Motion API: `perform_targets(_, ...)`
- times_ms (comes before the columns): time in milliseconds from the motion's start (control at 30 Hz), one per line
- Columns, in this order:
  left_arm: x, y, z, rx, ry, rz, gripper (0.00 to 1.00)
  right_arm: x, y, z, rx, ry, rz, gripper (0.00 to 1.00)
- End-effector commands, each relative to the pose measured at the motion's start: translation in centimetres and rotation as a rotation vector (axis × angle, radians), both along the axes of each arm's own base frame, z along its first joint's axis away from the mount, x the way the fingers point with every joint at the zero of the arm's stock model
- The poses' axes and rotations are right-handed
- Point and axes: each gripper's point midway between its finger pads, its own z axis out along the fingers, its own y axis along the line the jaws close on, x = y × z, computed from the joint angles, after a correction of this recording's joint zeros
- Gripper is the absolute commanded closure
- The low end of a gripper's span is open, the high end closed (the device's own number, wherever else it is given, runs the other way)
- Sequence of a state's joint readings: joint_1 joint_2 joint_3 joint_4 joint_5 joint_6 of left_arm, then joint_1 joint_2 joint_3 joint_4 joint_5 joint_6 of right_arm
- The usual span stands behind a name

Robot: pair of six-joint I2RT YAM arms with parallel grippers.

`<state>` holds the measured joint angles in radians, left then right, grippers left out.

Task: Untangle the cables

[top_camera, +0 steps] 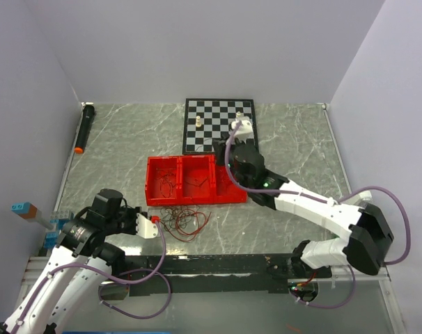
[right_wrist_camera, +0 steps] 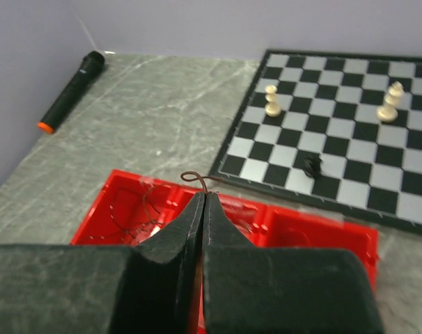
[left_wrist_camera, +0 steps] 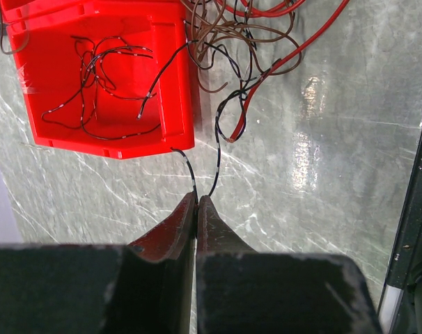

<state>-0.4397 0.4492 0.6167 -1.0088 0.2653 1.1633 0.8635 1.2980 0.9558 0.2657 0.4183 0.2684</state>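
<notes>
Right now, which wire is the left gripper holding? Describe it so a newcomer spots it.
Start at the red bin on the marble table. Beside its corner lies a loose tangle of thin wires; one strand leaves it and runs to the shut left gripper. It is black with pale flecks, unlike the red and brown loops around it.

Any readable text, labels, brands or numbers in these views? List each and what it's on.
None: no text can be read in any view.
red bin: no label shows.
chessboard: plain squares, no coordinates visible on its border.
black cylinder with orange end: no marking readable.
</notes>
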Motion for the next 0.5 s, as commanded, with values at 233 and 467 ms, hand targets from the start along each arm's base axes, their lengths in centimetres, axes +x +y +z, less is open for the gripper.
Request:
perform_targets(233,0.0,-0.2,1.6,-0.042,-0.083,-0.015,0.94,-1.8,-5.8,2.1,0.097,-0.056,-0.13,1.0)
perform_targets(467,0.1,-0.2,1.7,-0.041,-0.08,-0.013,0.93,-2.7,-6.0,2.8,0.096,-0.078,-0.084,1.0)
